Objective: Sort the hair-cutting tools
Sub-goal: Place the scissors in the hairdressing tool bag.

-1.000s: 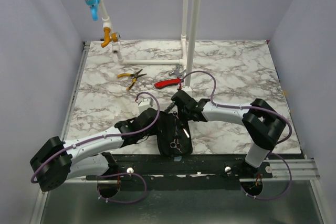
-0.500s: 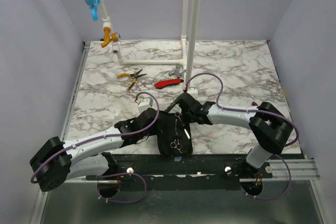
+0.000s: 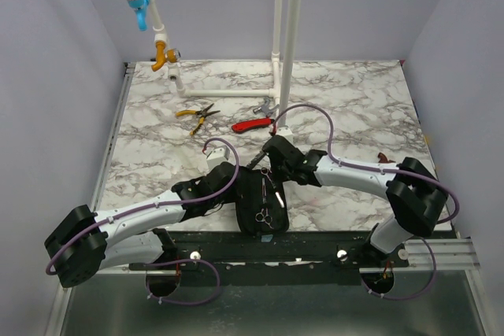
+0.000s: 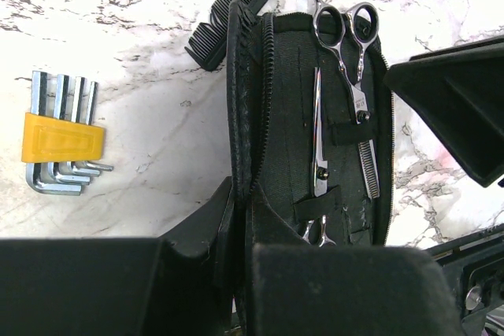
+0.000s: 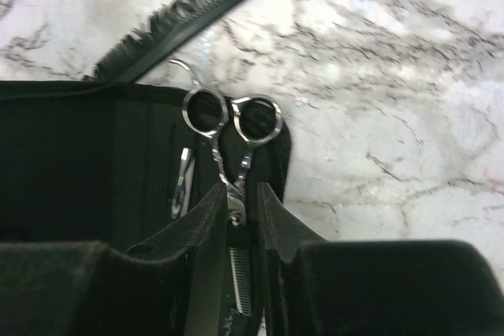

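Right elbow swung out, right claw (image 5: 242,191) parted astride scissors (image 5: 220,155); left claw (image 4: 242,212), clamping case (image 4: 291,116), alone sees hex keys (image 4: 61,143).

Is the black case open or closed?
Open. The case lies with its flap held up, and scissors show strapped inside it.

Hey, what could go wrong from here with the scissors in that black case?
1. The right gripper straddles the thinning scissors closely; retreating crooked might drag them from their strap.
2. The left gripper pinches the case by its flap; a slip would likely drop it over the pockets.
3. The comb lies against the case's far edge; grabbing it may shift the case.
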`<state>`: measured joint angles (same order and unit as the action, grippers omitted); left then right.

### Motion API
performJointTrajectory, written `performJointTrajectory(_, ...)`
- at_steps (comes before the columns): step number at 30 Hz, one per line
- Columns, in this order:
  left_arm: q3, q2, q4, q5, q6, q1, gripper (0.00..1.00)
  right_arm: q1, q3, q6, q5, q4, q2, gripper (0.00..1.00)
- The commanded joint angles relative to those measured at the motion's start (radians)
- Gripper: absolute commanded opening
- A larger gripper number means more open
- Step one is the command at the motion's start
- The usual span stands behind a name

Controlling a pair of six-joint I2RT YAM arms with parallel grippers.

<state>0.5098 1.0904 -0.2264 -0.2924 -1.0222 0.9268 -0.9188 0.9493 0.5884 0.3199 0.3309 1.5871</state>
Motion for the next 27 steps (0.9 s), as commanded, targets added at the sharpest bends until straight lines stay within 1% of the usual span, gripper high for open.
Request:
performJointTrajectory(1, 0.001, 0.000, 0.013, -0.056, -0.004, 0.000, 0.00, -0.032, 0.071, -0.114, -0.029, -0.005, 0.053, 0.24)
performJointTrajectory(7, 0.008, 0.007, 0.013, -0.053, -0.001, 0.000, 0.00, -0.034, 0.133, -0.181, -0.046, 0.020, 0.131, 0.24)
performJointTrajectory(11, 0.010, 0.011, 0.015, -0.054, 0.001, 0.000, 0.00, -0.035, 0.173, -0.191, -0.021, 0.066, 0.190, 0.23)
performJointTrajectory(20, 0.012, 0.012, 0.013, -0.054, 0.004, 0.000, 0.00, -0.034, 0.165, -0.174, -0.013, 0.066, 0.222, 0.18)
performJointTrajectory(27, 0.012, 0.011, 0.014, -0.054, 0.004, 0.000, 0.00, -0.035, 0.137, -0.156, -0.029, 0.056, 0.213, 0.11)
